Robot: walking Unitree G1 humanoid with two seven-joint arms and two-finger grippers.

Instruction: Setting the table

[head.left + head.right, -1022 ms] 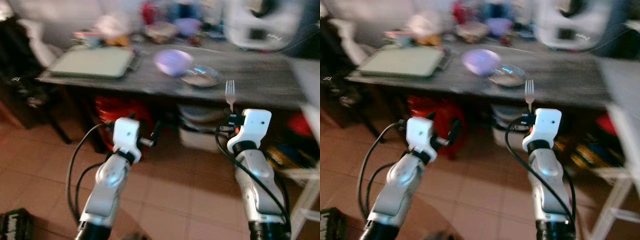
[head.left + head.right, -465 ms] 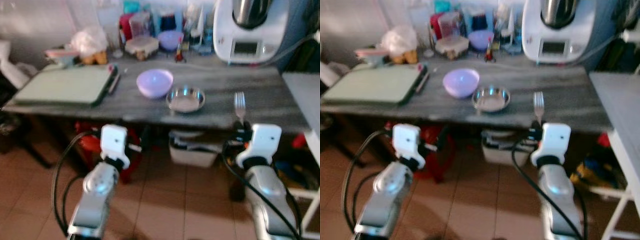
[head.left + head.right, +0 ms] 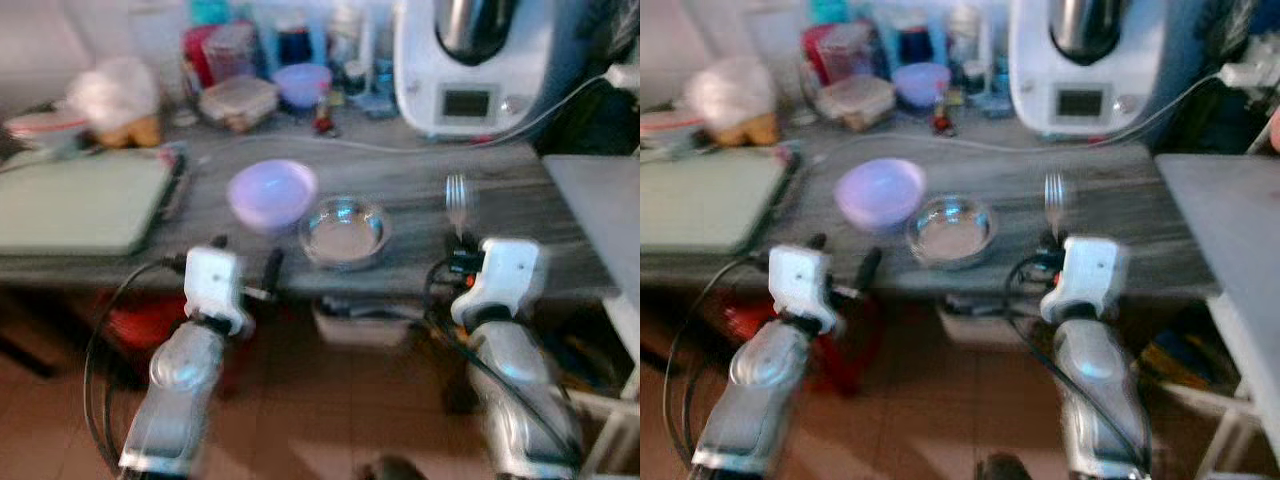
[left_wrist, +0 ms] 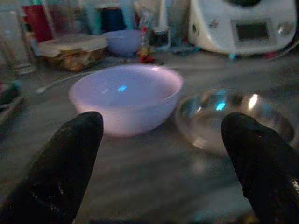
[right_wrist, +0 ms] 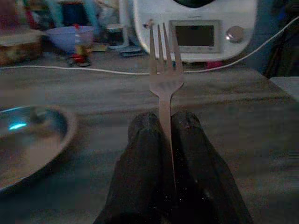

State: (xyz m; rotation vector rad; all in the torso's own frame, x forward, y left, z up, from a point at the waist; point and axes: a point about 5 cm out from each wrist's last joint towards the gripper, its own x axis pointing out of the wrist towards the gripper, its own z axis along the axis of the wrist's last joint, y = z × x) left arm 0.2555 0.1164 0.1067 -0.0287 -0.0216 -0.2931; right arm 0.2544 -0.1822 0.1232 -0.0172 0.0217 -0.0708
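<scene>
Fork [image 5: 164, 79] stands clamped level in the right gripper [image 5: 163, 126]; left gripper [image 4: 159, 135] gapes empty. Table [image 3: 540, 215] now nearer, placement approaching.

A white kitchen machine [image 3: 470, 60] stands at the bench's [image 3: 560, 215] back, beside a lidded food container [image 3: 238, 100] and jars.

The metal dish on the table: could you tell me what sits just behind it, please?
Behind the metal dish runs a white cable, then the white kitchen machine. The lilac bowl sits beside the dish.
</scene>
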